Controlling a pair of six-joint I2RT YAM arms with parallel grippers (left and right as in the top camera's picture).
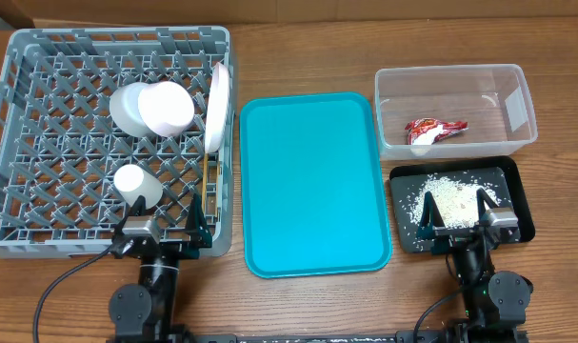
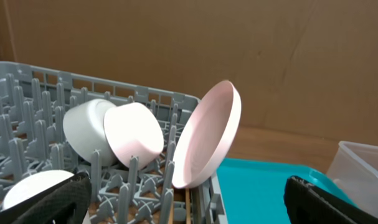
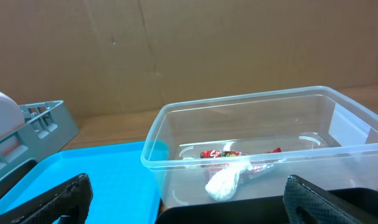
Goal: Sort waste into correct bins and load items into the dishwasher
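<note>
Grey plastic lattice dish rack (image 1: 41, 143) fills nine o'clock, holding white round dishes (image 1: 165, 107) and thin wooden chopsticks (image 1: 209, 186). Left gripper (image 1: 163, 227), at seven, is spread and empty. Flat teal tray (image 1: 312, 181) lies centre. Clear plastic tub (image 1: 503, 81), at two, holds the crumpled red-and-white wrapper (image 1: 433, 129). Shallow black tray (image 1: 515, 186), at four, carries white rice grains (image 1: 450, 198). Right gripper (image 1: 457, 221) is spread and empty over its six-o'clock edge.

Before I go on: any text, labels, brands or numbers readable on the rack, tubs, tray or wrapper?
No text can be read.
On the red-and-white snack wrapper in the clear tub: printed marks, too small and blurred to read.
On the grey dish rack, teal tray, black tray: no lettering visible.
</note>
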